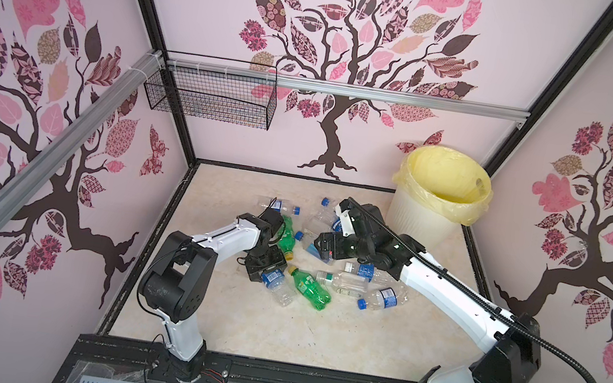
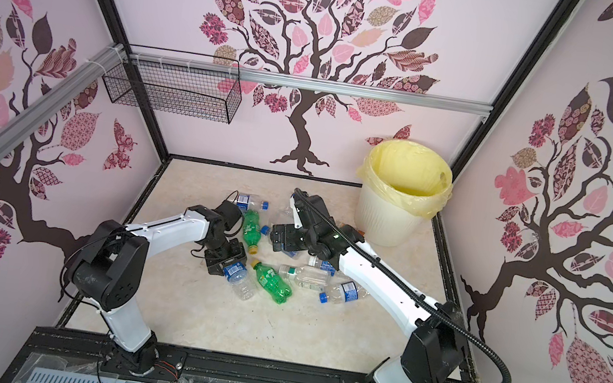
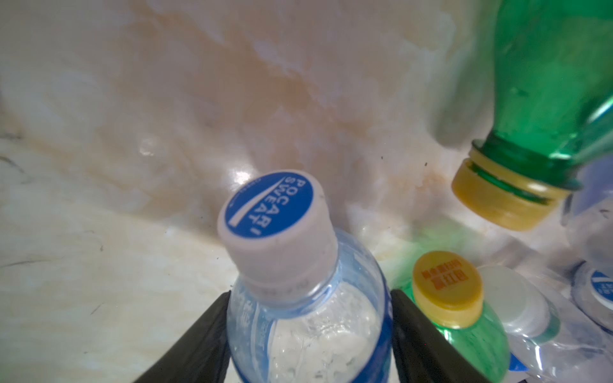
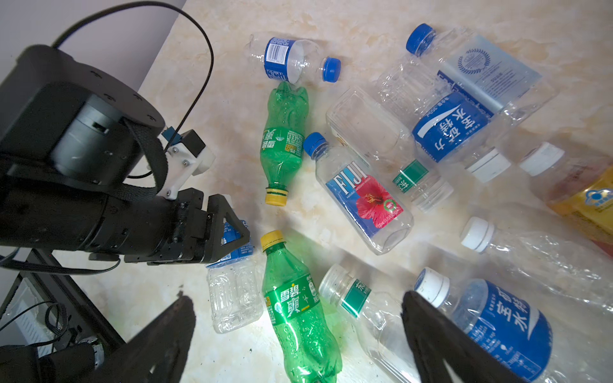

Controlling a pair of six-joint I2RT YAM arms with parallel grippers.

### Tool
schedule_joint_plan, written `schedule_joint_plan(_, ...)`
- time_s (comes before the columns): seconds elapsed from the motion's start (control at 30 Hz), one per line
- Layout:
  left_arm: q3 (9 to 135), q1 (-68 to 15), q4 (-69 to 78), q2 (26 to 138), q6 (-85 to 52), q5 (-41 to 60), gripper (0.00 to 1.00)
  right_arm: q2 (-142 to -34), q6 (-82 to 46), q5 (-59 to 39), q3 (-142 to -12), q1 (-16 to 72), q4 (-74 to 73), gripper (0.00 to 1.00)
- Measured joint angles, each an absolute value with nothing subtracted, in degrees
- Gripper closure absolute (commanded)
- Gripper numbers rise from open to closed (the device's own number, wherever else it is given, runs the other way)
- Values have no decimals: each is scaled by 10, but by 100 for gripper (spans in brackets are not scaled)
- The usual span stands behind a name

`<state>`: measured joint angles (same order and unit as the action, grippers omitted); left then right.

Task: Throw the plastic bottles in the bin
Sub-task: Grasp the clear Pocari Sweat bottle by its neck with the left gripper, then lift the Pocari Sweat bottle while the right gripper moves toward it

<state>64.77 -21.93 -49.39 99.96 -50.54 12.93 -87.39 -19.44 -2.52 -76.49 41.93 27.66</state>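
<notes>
Several plastic bottles lie in a heap mid-floor in both top views. My left gripper (image 1: 266,274) (image 3: 310,295) is closing on a clear bottle with a blue label (image 1: 277,285) (image 3: 308,331). Its black fingers (image 3: 418,331) stand on both sides of the bottle below the white and blue cap (image 3: 272,209). My right gripper (image 1: 323,246) (image 4: 298,298) hangs open above the heap, over a green bottle (image 4: 298,318) and holding nothing. A second green bottle (image 1: 286,236) lies beside the left wrist. The white ribbed bin (image 1: 416,228) (image 2: 384,222), lined in pale yellow, stands at the back right.
A black wire mesh basket (image 1: 211,96) hangs on the back wall at the left. A Fiji bottle (image 4: 361,199) and other clear bottles crowd the floor between the grippers. Patterned walls close in three sides, and a black rail (image 1: 306,382) runs along the front.
</notes>
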Motion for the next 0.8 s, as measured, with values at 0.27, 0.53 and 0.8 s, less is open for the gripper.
schedule_joint_plan(0.27,648,-207,-493,1001,-498,133,39,-874,-193,-24,-765,419,277,0)
schedule_joint_plan(0.53,655,-182,-496,1003,-481,128,43,-874,-193,-24,-767,419,281,0)
schedule_joint_plan(0.8,693,-180,-507,1004,-461,114,46,-877,-195,-27,-793,419,285,1)
